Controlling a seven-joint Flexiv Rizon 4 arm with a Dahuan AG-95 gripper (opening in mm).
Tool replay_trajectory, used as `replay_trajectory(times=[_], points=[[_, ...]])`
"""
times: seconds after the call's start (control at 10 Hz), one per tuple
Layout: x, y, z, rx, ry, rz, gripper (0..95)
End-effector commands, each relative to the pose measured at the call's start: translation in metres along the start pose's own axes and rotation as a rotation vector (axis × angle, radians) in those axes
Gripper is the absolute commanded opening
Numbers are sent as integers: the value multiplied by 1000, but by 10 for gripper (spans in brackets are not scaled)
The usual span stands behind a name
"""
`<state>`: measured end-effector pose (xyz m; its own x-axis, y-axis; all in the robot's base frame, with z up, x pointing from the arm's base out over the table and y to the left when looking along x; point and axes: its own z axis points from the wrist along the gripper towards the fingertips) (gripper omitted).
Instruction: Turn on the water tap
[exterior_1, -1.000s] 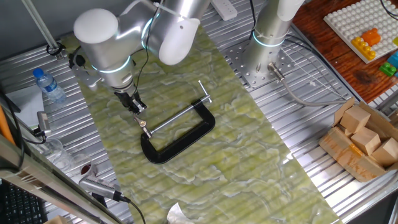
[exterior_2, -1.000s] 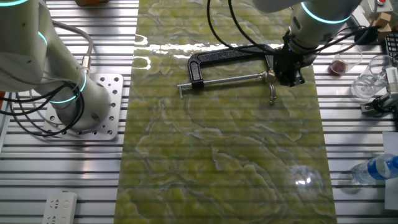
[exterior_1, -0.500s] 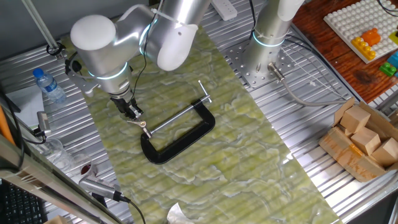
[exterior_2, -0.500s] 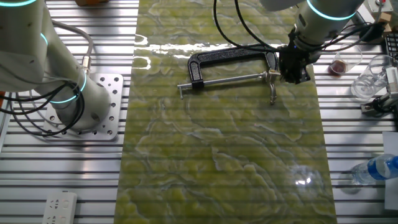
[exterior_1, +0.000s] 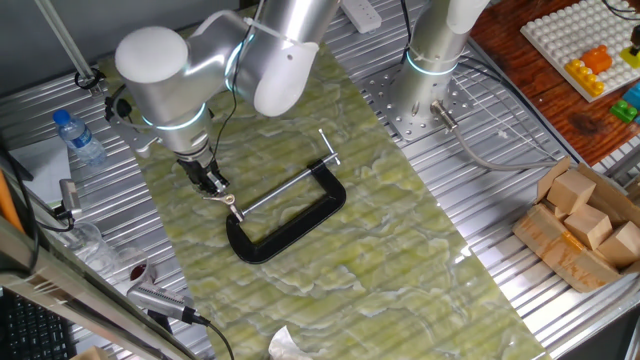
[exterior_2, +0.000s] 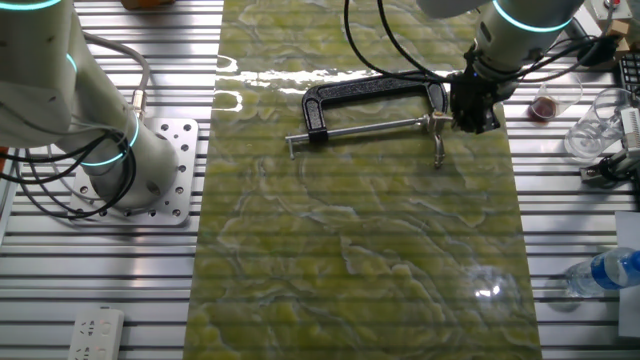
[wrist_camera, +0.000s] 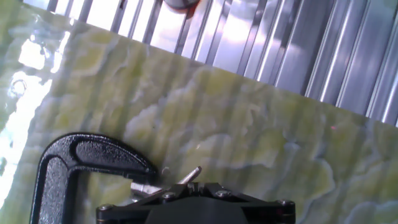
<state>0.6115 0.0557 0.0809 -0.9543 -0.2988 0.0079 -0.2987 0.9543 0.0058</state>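
On the green mat (exterior_1: 400, 240) lies the C-clamp (exterior_1: 290, 215) (black frame flat, screw horizontal); the gripper (exterior_1: 213, 184) sits at its T-bar handle (exterior_2: 438, 140), fingers closed.

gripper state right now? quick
Gripper: at the T-bar end of the C-clamp, with the fingers closed.

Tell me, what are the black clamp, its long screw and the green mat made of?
The black clamp looks like cast metal with matte, grainy paint. Its long screw looks like bare steel, silver and shiny. The green mat is probably plastic or vinyl: glossy, reflecting light, with a printed stone pattern.
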Motion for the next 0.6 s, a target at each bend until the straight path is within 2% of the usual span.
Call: replay_trajectory(times=[0.1,0.6], points=[[-2,2,0,-3,-2,12,0],[-8,9,5,-1,-4,53,0]])
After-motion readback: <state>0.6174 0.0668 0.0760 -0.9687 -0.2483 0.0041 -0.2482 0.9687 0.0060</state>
